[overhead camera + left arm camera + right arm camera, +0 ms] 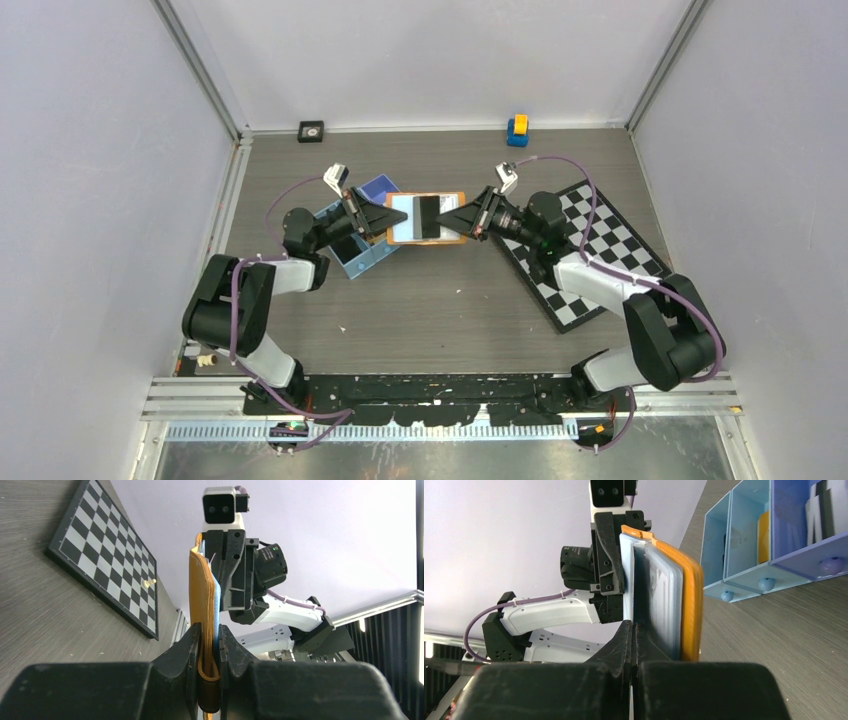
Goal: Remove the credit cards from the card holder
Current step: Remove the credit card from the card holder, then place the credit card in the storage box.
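Top external view: an orange wallet [450,235] is held open, face up, just right of the blue tray [365,258], its left edge close beside the tray's rim. Its long axis runs left to right, from one pincer to the other. The cards [403,217] inside lie crosswise, their long sides pointing away from the arm bases. The left pincer [388,218] comes in over the tray and clamps the wallet's left edge. The right pincer [443,218] reaches in from the side away from the tray, its tips over the wallet's middle. The surface [430,310] is bare on the near side of the tray and wallet, toward the arm bases, and again beyond them toward the back wall. A chessboard [620,240] lies well right of the tray, past the wallet, under the right arm. A yellow and blue block [517,130] stands far beyond and right of the tray, by the back wall.

Left wrist view: the wallet is seen edge-on, its orange back turned to the surface with a gap between them. The two fingers [190,645] squeeze its near edge.

Right wrist view: the right pincer is pressed together on the near edge of a dark card [626,580], between the wallet's pale layers. The tray's compartments stand beyond the wallet; whether wallet and tray touch cannot be told.
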You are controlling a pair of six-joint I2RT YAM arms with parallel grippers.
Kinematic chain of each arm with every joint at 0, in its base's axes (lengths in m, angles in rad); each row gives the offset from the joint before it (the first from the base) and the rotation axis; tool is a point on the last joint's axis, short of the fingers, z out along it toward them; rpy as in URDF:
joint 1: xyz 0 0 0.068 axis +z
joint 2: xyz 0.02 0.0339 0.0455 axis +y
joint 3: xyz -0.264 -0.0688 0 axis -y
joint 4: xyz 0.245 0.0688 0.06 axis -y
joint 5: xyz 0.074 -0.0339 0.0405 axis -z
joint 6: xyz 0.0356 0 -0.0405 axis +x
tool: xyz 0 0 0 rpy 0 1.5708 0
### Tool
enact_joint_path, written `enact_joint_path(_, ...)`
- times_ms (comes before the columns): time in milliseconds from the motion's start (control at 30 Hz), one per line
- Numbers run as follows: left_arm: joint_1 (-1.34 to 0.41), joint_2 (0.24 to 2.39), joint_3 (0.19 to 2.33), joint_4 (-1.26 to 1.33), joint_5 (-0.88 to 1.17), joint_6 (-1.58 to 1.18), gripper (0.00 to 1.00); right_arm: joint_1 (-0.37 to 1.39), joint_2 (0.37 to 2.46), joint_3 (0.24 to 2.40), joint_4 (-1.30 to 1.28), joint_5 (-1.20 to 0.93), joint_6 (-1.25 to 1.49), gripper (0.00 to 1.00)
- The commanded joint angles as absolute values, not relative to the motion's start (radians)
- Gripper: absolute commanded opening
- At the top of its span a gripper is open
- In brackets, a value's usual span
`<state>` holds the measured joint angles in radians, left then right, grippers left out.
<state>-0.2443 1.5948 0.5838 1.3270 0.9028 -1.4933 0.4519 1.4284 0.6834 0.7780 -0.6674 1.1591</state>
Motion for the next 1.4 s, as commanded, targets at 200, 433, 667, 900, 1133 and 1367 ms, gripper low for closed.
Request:
enact_joint_path(200, -0.187, 1.507, 0.551, 1.219, 0.879, -1.411, 0.0, 0.398, 1.367, 0.656, 0.738, -0.594, 1.126, 0.01)
enact_joint_path(433, -0.134, 1.398, 0.536, 0.917, 0.832, -1.257, 0.0, 0.389, 1.349, 0.654, 0.724, -0.59, 1.122, 0.01)
enact_joint_path(667, -0.052, 1.145, 0.521, 0.592, 0.707, -1.062, 0.0, 0.391, 1.345, 0.684, 0.653, -0.593, 1.076, 0.0)
enact_joint_path(900, -0.027, 0.741, 0.586, 0.068, 0.369, -0.778, 0.0, 0.439, 1.436, 0.846, 0.402, -0.587, 0.957, 0.01)
enact_joint_path(1133, -0.028, 0.534, 0.526, 0.02, 0.156, -0.785, 0.0, 0.516, 1.648, 1.153, 0.071, -0.576, 0.788, 0.01)
enact_joint_path(1367, -0.028, 0.445, 0.489, 0.023, 0.102, -0.795, 0.0, 0.587, 1.867, 1.438, -0.153, -0.53, 0.668, 0.01)
